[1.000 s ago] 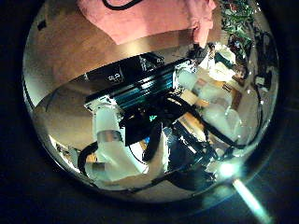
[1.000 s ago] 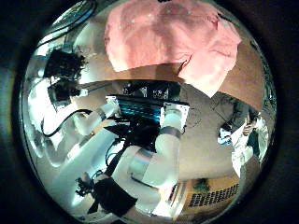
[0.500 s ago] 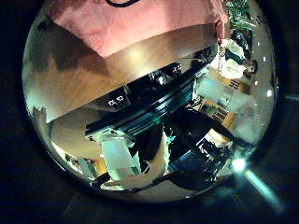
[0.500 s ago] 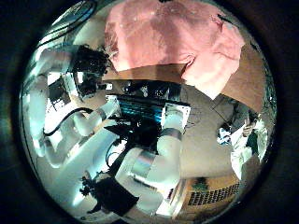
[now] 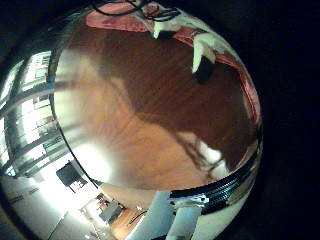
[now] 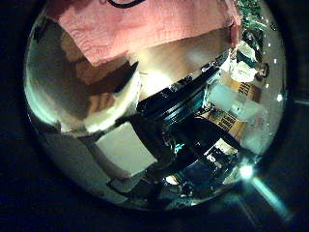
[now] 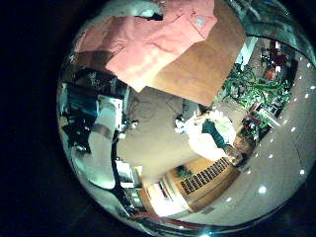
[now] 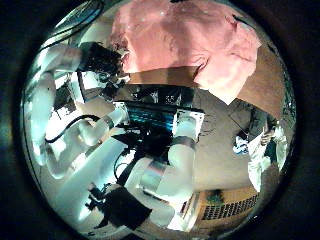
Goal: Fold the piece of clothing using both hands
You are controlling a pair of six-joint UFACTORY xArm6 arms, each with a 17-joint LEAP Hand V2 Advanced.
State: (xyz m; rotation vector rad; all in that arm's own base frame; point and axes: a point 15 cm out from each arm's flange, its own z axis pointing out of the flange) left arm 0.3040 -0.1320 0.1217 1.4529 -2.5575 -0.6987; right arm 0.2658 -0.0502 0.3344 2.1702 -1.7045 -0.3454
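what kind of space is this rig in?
Likely an indoor lab or demo room, not a home: a pink garment on a wooden table, a white robot arm beside it, potted plants behind.

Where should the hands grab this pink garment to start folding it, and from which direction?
Probably at an outer edge rather than the middle. The pink garment lies spread on the wooden table, one corner hanging over the table's edge; that loose edge gives fingers cloth to pinch. Come down from above: both palms already face it. The other hand hovers near one side edge.
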